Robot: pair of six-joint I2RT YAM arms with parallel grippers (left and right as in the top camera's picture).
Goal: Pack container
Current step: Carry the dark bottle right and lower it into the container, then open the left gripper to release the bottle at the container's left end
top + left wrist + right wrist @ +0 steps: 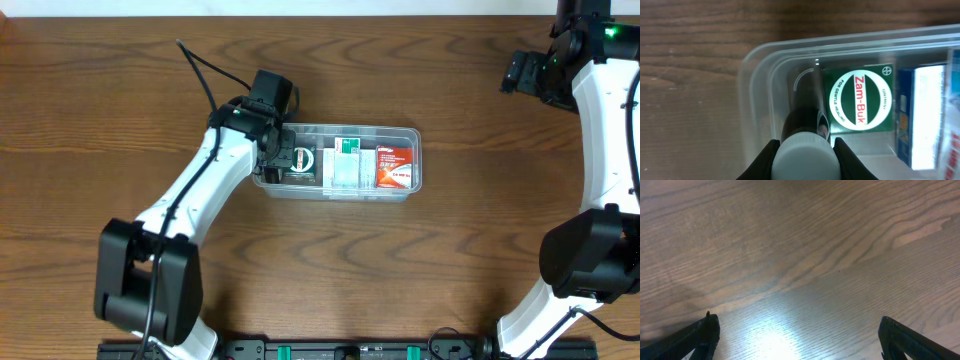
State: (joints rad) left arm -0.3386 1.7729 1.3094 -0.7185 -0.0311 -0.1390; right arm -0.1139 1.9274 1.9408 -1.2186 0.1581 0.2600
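Left gripper [802, 154] clenched on the bottle [801, 107], right gripper [797, 322] released; the container [408, 136], probably light and slippery, is best held by its rim.

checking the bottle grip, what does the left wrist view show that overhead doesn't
Left wrist only: the grey cap of the dark bottle pinched in the left gripper, and the readable label on the Zam-Buk box. Overhead only: the red box, and the right gripper far from it. Both: the clear container holding the boxes.
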